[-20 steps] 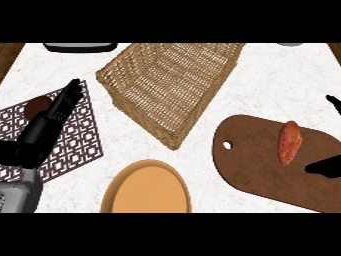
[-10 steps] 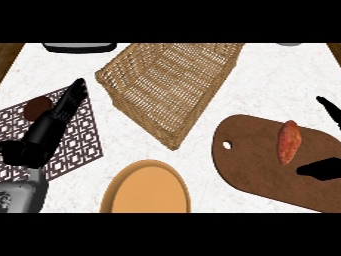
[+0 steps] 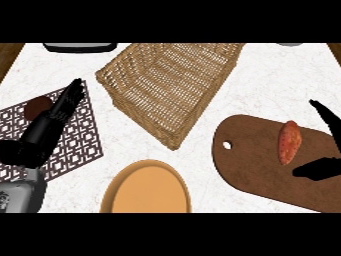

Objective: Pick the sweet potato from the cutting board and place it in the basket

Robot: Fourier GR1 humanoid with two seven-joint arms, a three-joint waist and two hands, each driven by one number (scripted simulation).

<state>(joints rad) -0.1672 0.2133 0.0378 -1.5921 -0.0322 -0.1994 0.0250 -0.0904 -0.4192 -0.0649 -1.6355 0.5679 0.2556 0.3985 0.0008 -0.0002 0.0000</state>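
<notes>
As the open right hand [image 3: 334, 150] edges closer beside the potato [image 3: 289, 142] on the board [image 3: 254, 165], grasping nears; left hand [image 3: 51, 125] open, empty.

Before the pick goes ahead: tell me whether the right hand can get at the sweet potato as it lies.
Probably yes. The right hand is open beside the sweet potato on the cutting board, fingers above and thumb below, with nothing between them.

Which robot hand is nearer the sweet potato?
Right. The right robot hand is open just beside the sweet potato over the cutting board; the left robot hand lies over the patterned mat, across the counter.
</notes>
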